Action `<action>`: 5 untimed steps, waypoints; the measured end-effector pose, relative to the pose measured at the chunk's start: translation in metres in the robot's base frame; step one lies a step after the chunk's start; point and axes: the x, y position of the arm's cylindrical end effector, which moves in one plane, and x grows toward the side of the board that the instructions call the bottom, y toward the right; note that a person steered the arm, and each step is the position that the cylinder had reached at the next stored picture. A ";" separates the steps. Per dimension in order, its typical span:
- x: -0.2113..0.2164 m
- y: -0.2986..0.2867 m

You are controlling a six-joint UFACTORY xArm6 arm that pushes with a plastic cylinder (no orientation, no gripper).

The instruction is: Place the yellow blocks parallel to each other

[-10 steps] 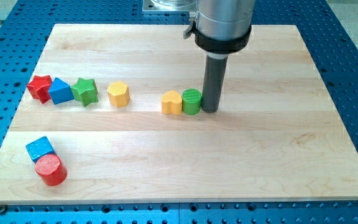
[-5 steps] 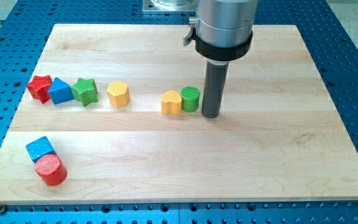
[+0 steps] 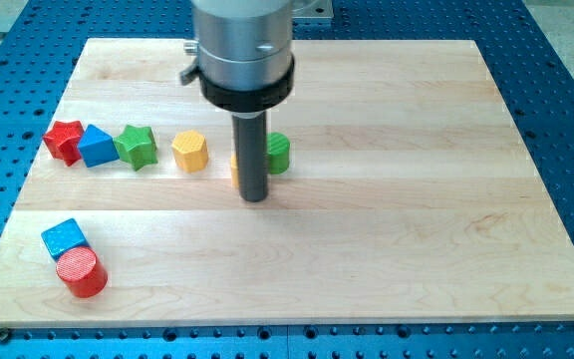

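Note:
A yellow hexagon block [image 3: 190, 152] lies left of the board's middle. A second yellow block [image 3: 235, 168] is almost hidden behind the rod; only a sliver shows at the rod's left edge. A green cylinder [image 3: 278, 153] shows at the rod's right edge, next to that yellow block. My tip [image 3: 255, 196] rests on the board just below and in front of these two blocks.
A red star [image 3: 64, 140], a blue block [image 3: 98, 146] and a green star [image 3: 137, 146] stand in a row at the left. A blue cube [image 3: 64, 238] and a red cylinder [image 3: 81, 272] touch at the lower left. The wooden board [image 3: 417, 249] lies on a blue perforated table.
The rod moved left from the green cylinder's right side to just below the pair. The yellow block and green cylinder shifted left, closer to the yellow hexagon.

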 end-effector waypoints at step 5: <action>-0.014 0.004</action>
